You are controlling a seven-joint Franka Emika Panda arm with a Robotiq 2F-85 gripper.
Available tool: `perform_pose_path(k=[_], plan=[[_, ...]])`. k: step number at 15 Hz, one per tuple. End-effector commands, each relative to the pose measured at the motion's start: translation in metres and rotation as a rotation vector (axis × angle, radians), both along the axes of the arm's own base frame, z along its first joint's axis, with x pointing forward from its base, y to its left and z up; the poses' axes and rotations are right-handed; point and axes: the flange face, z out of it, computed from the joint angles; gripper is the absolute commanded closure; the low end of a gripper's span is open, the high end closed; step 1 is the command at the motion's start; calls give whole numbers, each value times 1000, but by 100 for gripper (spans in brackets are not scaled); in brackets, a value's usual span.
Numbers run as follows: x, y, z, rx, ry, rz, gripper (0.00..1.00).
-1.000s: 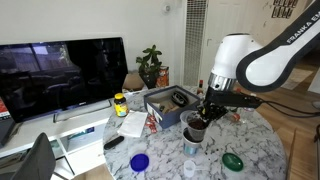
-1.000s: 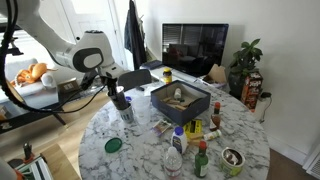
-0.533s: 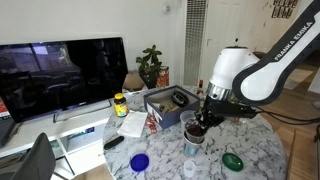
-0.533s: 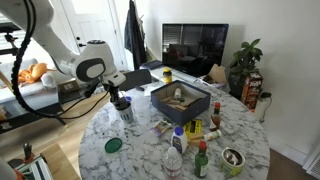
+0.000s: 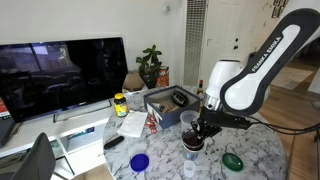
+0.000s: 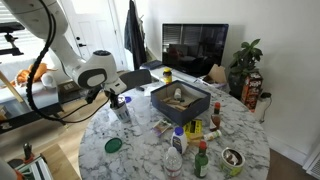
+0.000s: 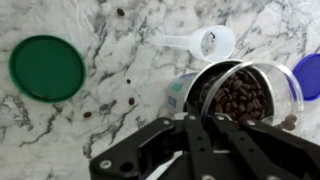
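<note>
Hovering over bean jar [image 7: 240, 95], closed tool [image 7: 197, 122] hangs from FRANKA-lettered arm [image 5: 262, 55].

Table [image 7: 120, 40]: white marble pattern with grey veining, seen in the wrist view and in both exterior views.

Gripper [image 7: 200, 135]: black throughout; the arm [image 5: 235, 85] behind it is white with dark joints.

Jar [image 7: 283, 82]: white, with a pale blue-green label; the coffee beans [image 7: 240, 98] inside are dark brown. A few loose beans [image 7: 105, 103] lie as dark brown specks on the marble.

Scoop [image 7: 205, 43]: white.

Flat lid [image 7: 47, 67]: solid green, near the table's edge in an exterior view [image 5: 232, 160].

Second lid [image 7: 309, 75]: solid blue.

Box [image 5: 170, 102] mid-table: dark, near black.

Bottle [image 5: 120, 103] at the far edge: yellow.

Television [image 5: 60, 72]: black.

Plant [image 5: 150, 65]: dark green.
</note>
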Motion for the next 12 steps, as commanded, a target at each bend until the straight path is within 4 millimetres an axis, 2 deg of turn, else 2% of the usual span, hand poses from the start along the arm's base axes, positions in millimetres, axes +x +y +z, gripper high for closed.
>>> perform_pose_path(k=[1,3,4,5,8,12], plan=[[11,20,-8,65,-3,23,98],[14,20,-13,45,-7,30,98],[15,18,-15,37,-8,32,87],[17,16,-16,33,-10,30,66],[26,13,-11,33,-43,9,46],[29,24,7,45,-73,18,16]])
